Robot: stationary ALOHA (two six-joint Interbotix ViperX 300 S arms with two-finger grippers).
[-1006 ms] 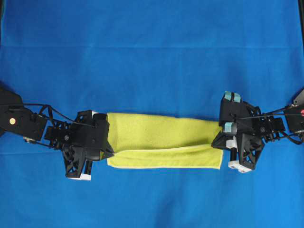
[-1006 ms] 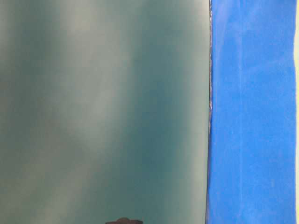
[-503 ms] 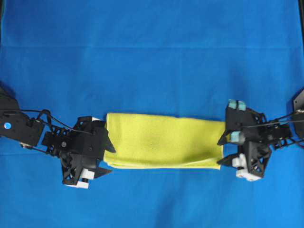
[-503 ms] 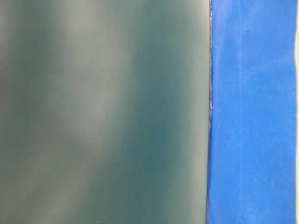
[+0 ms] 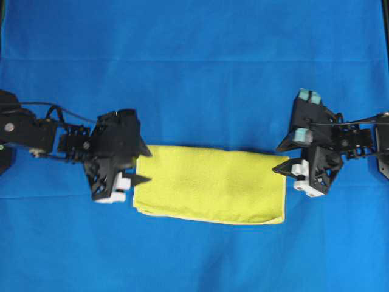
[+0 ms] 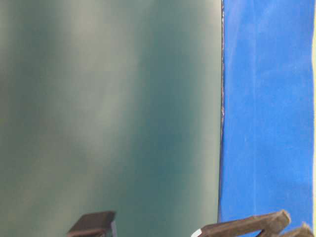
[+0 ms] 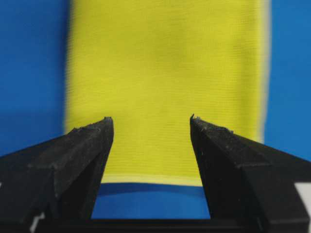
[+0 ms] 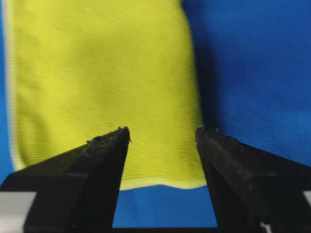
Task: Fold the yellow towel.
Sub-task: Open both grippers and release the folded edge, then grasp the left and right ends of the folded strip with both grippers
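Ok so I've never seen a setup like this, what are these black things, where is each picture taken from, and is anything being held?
This is a two-armed robot at a table covered with blue cloth. The view from above shows both arms. The left gripper and right gripper are black pincers, one at each short end of a yellow towel lying flat, folded into a rectangle. Two close-ups come from cameras on the wrists, each looking out between its own fingers at the towel below. The table-level picture is mostly a blurred grey-green surface, with blue cloth to the right and dark gripper parts at the bottom. Both grippers are open; nothing is held.
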